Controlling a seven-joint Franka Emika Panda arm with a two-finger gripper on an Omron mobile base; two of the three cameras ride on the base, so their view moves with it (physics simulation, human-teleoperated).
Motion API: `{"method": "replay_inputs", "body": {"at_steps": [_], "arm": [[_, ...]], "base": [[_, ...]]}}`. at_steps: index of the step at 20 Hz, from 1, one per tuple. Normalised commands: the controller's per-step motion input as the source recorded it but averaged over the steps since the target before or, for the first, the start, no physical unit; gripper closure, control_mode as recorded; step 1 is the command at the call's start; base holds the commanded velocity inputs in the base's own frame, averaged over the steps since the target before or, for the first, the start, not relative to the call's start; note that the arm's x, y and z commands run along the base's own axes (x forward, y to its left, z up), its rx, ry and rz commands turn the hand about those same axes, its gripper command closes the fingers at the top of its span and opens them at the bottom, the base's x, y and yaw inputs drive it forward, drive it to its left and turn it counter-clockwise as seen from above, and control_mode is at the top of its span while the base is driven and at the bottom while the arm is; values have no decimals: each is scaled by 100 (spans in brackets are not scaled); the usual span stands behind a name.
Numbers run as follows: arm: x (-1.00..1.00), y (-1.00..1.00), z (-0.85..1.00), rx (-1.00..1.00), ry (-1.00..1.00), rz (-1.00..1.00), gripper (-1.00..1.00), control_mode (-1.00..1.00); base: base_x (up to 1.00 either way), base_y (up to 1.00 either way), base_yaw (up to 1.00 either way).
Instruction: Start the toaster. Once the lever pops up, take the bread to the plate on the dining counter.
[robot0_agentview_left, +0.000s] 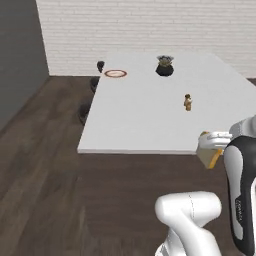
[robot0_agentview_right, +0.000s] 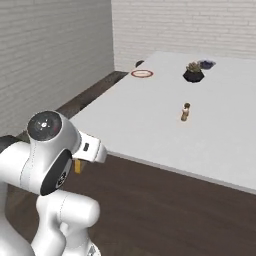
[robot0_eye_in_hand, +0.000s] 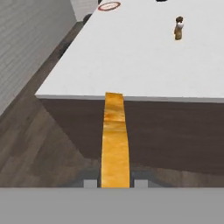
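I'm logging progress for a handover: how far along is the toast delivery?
Done: the bread is out of the toaster and clamped edge-on in the pincer. In hand: carrying it, short of the dining counter's near edge. Left: reach the red-rimmed plate at the far corner and set the bread on it.

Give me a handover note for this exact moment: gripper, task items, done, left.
Gripper: shut on the bread, slice held edge-on between the fingers, short of the dining counter's near edge.
Plate: at the far left corner of the dining counter, nothing on it.
Also on the counter: a small brown figurine mid-right and a dark bowl at the far side.
Done: bread is in hand and has been brought to the dining counter.
Left: carry the bread across to the plate, set it down, release.
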Motion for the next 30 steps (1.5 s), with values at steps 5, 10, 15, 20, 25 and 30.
{"method": "replay_inputs", "body": {"at_steps": [5, 10, 15, 20, 25, 30], "arm": [[0, 0, 0, 0, 0, 0, 100, 100], [0, 0, 0, 0, 0, 0, 100, 100], [0, 0, 0, 0, 0, 0, 100, 100], [0, 0, 0, 0, 0, 0, 100, 100], [0, 0, 0, 0, 0, 0, 100, 100], [0, 0, 0, 0, 0, 0, 100, 100]], "base": [[-32, 100, 35], [-11, 100, 15], [30, 100, 0], [59, 100, 0], [60, 100, -17], [98, 57, -25]]}}
